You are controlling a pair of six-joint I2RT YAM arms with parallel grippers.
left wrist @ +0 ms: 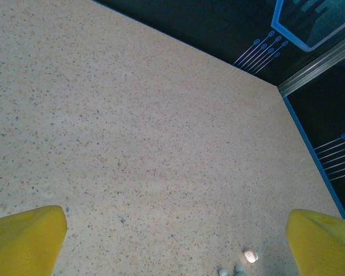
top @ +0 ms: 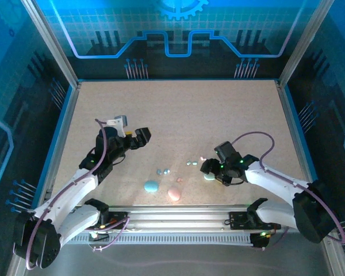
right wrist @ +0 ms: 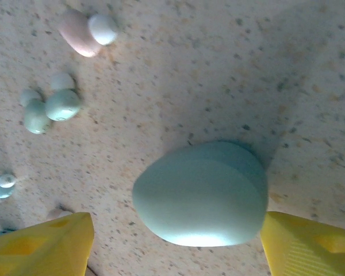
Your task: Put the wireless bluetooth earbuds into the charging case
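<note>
On the table (top: 218, 115), tiny pastel earbuds (right wrist: 62, 104), paired

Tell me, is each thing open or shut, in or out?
left gripper: jaws open, above bare table.
right gripper: jaws open, straddling the teal case.
teal case: shut, lying on the table.
blue case: looks shut.
pink case: looks shut.
earbuds: loose on the table, outside cases.
</note>
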